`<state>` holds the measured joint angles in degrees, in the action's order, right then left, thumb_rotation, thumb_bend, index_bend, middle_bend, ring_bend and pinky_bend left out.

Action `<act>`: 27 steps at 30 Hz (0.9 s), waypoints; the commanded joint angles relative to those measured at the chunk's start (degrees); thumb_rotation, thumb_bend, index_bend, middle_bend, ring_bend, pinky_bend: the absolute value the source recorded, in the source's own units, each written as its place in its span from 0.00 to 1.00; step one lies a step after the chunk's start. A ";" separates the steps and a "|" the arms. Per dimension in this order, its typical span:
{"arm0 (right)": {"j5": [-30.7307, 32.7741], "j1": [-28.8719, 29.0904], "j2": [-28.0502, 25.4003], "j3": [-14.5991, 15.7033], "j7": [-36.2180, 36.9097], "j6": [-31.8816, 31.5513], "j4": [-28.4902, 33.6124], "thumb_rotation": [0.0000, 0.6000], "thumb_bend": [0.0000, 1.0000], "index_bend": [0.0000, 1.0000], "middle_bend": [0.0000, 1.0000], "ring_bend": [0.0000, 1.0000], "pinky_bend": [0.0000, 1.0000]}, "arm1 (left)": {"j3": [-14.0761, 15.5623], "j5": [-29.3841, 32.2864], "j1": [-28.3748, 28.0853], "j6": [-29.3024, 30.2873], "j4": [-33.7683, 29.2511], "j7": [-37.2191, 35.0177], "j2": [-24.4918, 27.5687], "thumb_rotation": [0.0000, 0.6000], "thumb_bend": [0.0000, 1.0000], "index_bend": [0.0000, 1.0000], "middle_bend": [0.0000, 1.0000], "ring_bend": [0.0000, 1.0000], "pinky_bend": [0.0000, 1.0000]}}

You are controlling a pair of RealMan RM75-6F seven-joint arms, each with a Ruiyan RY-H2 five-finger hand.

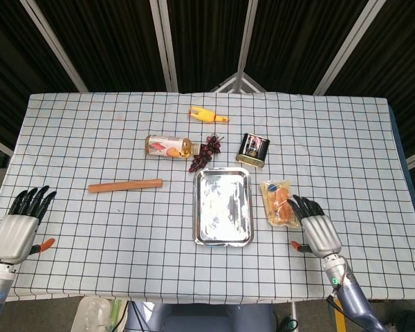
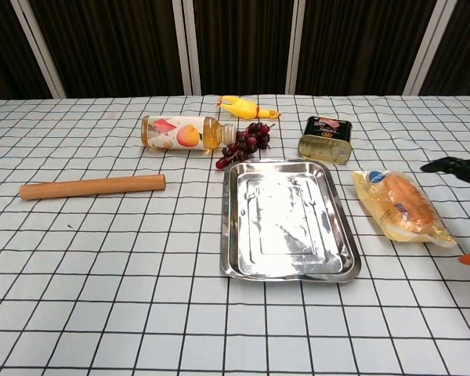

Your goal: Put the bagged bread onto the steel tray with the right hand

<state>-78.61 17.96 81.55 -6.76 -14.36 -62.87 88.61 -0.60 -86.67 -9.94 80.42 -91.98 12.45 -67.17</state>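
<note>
The bagged bread (image 1: pixel 279 203) (image 2: pixel 403 207) lies flat on the checked cloth just right of the steel tray (image 1: pixel 223 235) (image 2: pixel 290 270), which holds nothing. My right hand (image 1: pixel 317 229) hovers close to the bag's right side with its fingers spread, holding nothing; in the chest view only a dark finger and its orange thumb tip show at the right edge. My left hand (image 1: pixel 19 228) hovers open near the table's front left corner, far from the bag.
Behind the tray lie a dark tin can (image 1: pixel 252 149), a bunch of grapes (image 1: pixel 205 152), a juice bottle on its side (image 1: pixel 169 146) and a yellow rubber chicken (image 1: pixel 207 115). A wooden stick (image 1: pixel 124 185) lies to the left.
</note>
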 commanded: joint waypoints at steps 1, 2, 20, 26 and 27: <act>3.48 2.49 2.80 -1.72 -2.27 3.28 -3.02 1.00 0.25 0.00 0.00 0.00 0.11 | 0.15 -0.18 0.10 0.08 -0.06 0.03 0.07 1.00 0.05 0.00 0.00 0.00 0.04; 4.25 2.96 3.25 -1.96 -2.48 3.99 -3.66 1.00 0.25 0.00 0.00 0.00 0.11 | 0.22 -0.28 0.13 0.11 -0.09 0.03 0.08 1.00 0.05 0.00 0.00 0.00 0.04; 9.12 10.07 10.01 -4.64 -0.32 9.56 -12.33 1.00 0.28 0.35 0.27 0.22 0.65 | -0.15 0.88 0.27 -0.12 -0.19 0.57 0.03 1.00 0.05 0.00 0.00 0.00 0.04; 7.04 10.36 11.74 -4.38 -0.34 6.22 -13.32 1.00 0.39 0.64 0.50 0.43 0.80 | -0.25 0.90 0.42 0.14 -0.20 -0.41 0.48 1.00 0.05 0.00 0.00 0.00 0.04; 6.61 10.37 11.93 -4.29 -0.65 5.53 -13.29 1.00 0.39 0.65 0.51 0.44 0.81 | -0.25 0.89 0.42 0.13 -0.20 -0.55 0.53 1.00 0.05 0.00 0.00 0.00 0.04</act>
<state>-71.29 28.24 93.03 -11.19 -14.64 -56.46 75.50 -0.84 -85.79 -9.53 80.55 -92.19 11.94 -66.68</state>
